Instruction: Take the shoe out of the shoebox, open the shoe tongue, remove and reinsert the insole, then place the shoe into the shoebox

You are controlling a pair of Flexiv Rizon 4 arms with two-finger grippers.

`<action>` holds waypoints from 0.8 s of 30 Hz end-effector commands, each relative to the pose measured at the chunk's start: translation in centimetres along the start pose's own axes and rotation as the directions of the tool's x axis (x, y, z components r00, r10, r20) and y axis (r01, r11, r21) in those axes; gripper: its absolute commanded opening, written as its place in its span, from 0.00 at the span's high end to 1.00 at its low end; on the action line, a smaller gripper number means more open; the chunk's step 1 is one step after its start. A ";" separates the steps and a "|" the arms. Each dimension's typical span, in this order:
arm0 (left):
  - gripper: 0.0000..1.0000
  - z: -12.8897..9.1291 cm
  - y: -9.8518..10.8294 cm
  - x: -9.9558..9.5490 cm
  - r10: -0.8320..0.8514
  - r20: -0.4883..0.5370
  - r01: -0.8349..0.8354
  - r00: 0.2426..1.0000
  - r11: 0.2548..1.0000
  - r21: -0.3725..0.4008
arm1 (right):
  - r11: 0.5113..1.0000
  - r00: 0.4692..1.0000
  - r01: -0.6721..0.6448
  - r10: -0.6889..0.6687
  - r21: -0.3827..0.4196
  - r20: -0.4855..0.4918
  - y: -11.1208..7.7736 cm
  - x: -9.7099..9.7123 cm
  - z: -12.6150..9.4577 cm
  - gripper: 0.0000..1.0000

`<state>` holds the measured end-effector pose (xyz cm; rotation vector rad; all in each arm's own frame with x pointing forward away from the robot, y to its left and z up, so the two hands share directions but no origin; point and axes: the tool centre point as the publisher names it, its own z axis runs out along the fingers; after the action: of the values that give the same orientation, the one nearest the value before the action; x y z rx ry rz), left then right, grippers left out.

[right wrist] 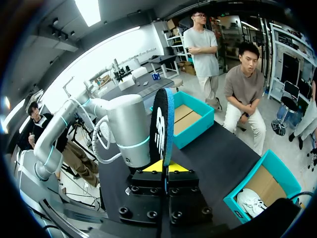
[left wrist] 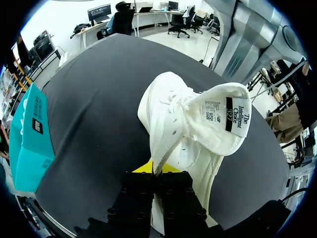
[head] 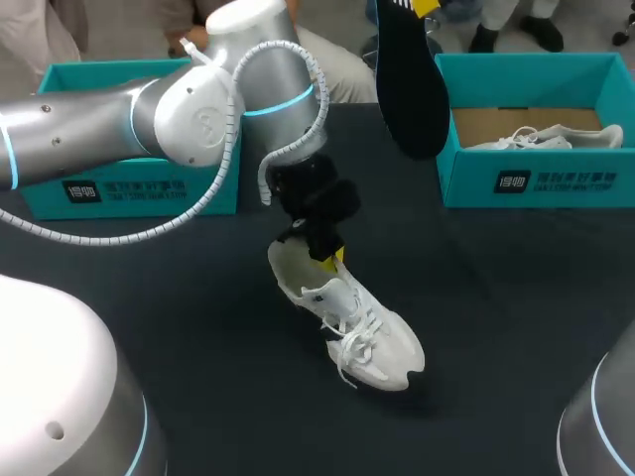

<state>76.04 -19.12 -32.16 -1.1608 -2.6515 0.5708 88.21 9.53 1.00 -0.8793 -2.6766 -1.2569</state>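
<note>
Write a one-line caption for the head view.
Left tool grips the white shoe at the side of its collar; right tool holds the dark insole aloft.

White shoe (head: 359, 335), black insole (head: 409, 89) with a white mark, teal shoeboxes (head: 541, 180), dark grey table (head: 506, 297).

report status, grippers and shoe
left gripper shut on white shoe, side of collar, on table. right gripper shut on black insole, held high. second shoe in shoebox, clear.

A dark table (head: 516, 297) carries a white shoe (head: 362, 332), the side of its collar at the left gripper (head: 327, 253). A teal shoebox (head: 129, 188) stands well off to the gripper's left. A second teal shoebox (head: 541, 178) stands well off to its right.
</note>
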 end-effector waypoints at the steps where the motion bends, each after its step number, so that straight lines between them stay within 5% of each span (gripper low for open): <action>1: 1.00 -1.0 -0.2 -0.3 0.106 -0.065 -0.107 0.992 0.994 -0.010 | 1.000 1.000 -0.001 0.001 0.003 0.001 0.1 0.0 0.1 1.00; 24: 1.00 1.4 -1.5 0.0 0.451 -0.233 -0.457 0.862 0.889 0.033 | 1.000 1.000 -0.001 0.001 0.003 0.001 0.1 0.0 0.1 1.00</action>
<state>74.41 -19.99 -32.54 -1.7630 -2.2179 0.4376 88.21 9.52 1.00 -0.8795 -2.6766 -1.2570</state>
